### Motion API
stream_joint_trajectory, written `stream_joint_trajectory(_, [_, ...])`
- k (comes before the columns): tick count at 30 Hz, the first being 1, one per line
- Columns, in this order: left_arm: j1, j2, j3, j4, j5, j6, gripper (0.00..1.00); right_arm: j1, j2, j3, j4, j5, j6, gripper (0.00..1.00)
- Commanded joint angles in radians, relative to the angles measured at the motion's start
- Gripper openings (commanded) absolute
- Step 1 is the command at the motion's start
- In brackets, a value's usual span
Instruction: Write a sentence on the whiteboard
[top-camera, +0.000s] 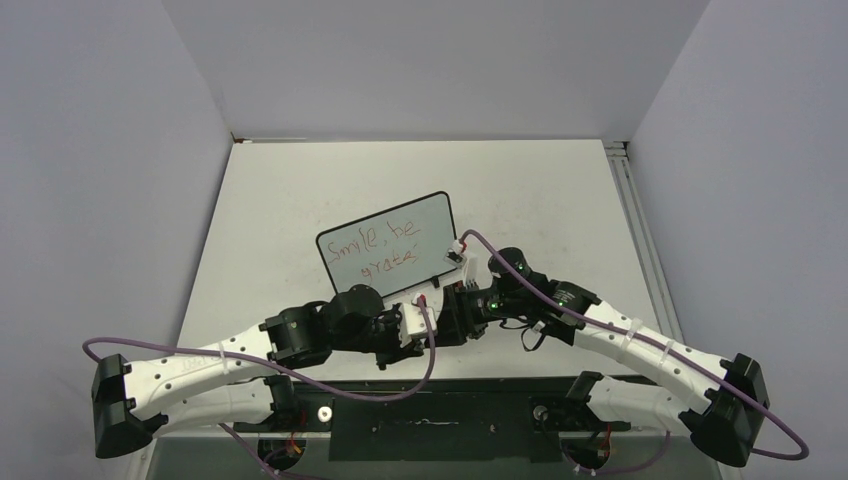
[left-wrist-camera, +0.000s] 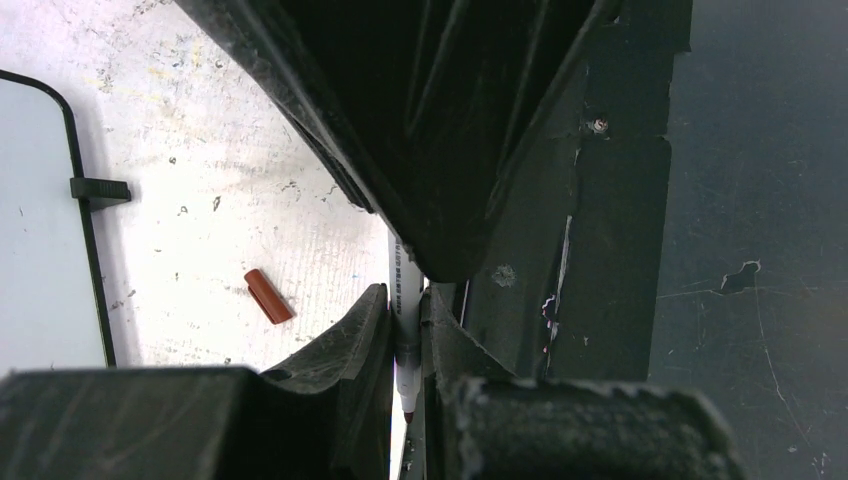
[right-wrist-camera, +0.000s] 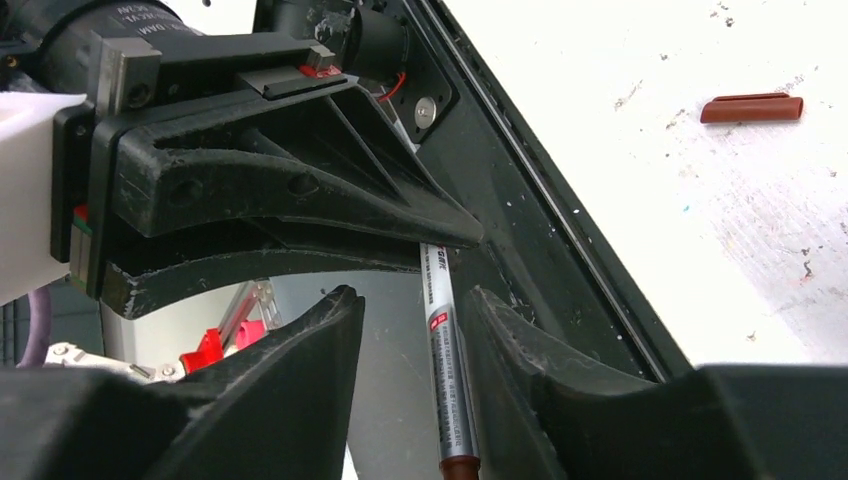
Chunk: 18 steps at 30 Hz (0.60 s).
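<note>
Table: white, scuffed, walled on three sides.

Left arm and right arm: both reach inward and meet over the near middle of the table, wrists almost nose to nose.

Whiteboard: lies near the table's centre, just beyond the meeting point and turned slightly askew. Its black frame is whole. In the left wrist view its edge and one small black foot sit at the far left, with bare table between them and the fingers. Neither gripper touches the board.

Left gripper: fingers clamped on the barrel of a slim white marker pen. The pen's dark red end pokes out past the fingers.

Right gripper: jaws apart, straddling the same pen. The barrel stands close against one finger. There is a clear gap to the other finger, so no grip is seen. The left gripper's fingertips point into the space just above these jaws.

Sentence: thin red lettering in two lines on the board. The upper line reads "Smile, be". The lower reads "grate" as far as it can be made out. It is well apart from the pen and from all the fingers.

Red cap: lies loose on the table between the board's edge and the grippers, touching neither.
</note>
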Motion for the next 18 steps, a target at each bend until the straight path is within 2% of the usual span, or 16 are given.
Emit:
stream_joint_trajectory(1, [0.006,-0.006,0.006,0.054,0.022,-0.008,0.00,0.013,-0.004,-0.002,0.053,0.017,0.011,0.37])
stream_joint_trajectory(4, [0.007,-0.004,0.008,0.054,0.021,-0.006,0.00,0.013,-0.010,-0.011,0.052,0.023,0.016,0.23])
stream_joint_trajectory(6, [0.009,-0.004,0.007,0.055,0.022,-0.010,0.00,0.014,-0.011,-0.017,0.048,0.023,0.017,0.18])
stream_joint_trajectory(13, [0.018,0.010,0.007,0.061,0.044,-0.014,0.00,0.019,-0.022,-0.022,0.045,0.015,0.017,0.28])
stream_joint_trajectory(18, [0.028,0.006,0.004,0.068,0.056,-0.018,0.00,0.022,-0.023,-0.027,0.044,0.008,0.015,0.27])
